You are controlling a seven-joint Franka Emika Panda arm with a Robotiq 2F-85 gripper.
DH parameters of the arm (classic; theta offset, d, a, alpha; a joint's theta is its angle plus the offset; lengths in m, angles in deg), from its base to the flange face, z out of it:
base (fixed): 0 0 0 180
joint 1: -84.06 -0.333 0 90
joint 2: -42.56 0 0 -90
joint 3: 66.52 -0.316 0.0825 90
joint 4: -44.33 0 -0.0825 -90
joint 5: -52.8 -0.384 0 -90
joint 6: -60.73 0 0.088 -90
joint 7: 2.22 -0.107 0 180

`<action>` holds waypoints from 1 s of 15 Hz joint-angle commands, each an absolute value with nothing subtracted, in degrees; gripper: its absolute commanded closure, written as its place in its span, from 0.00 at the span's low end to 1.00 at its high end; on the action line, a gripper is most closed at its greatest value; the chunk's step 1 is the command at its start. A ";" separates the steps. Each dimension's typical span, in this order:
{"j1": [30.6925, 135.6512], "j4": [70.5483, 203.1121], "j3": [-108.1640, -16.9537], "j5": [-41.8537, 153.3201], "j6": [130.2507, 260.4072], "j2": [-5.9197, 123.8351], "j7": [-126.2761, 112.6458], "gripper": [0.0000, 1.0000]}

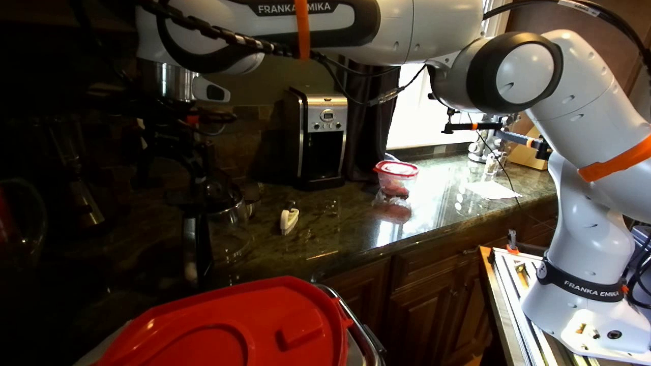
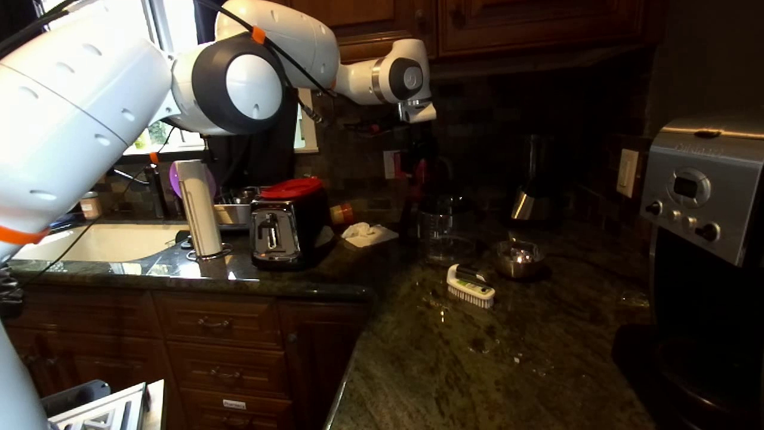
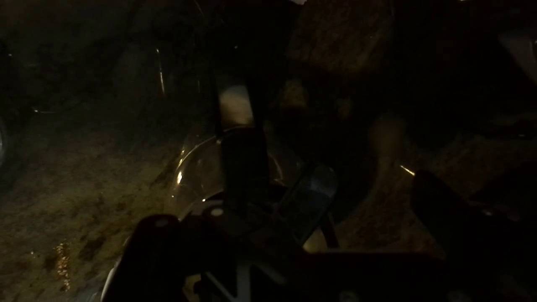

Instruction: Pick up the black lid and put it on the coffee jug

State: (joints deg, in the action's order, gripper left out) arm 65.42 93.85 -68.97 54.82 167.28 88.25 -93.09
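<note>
The coffee jug [image 1: 229,229] stands on the dark counter, glassy with bright glints and a black handle. It also shows in an exterior view [image 2: 446,232] and in the wrist view [image 3: 197,172], where its dark handle runs close to one finger. My gripper [image 3: 371,178] is open, its fingers wide apart with counter visible between them. The gripper [image 1: 196,162] is above the jug in an exterior view, almost lost in shadow. I cannot make out the black lid for certain. The jug's top looks dark, but I cannot tell whether that is the lid.
A scrub brush [image 2: 470,286] and a metal bowl [image 2: 519,261] are near the jug. The boxy appliance [image 1: 321,137] and a red-lidded tub [image 1: 396,178] stand along the counter. A big red lid [image 1: 229,325] and a toaster [image 2: 286,230] are also there.
</note>
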 commanded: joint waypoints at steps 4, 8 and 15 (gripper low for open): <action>65.43 96.80 -67.75 56.43 161.32 85.92 -93.83 0.00; 65.76 96.60 -67.69 56.17 157.87 86.16 -93.51 0.00; 65.67 96.55 -67.58 55.99 151.03 85.98 -94.36 0.00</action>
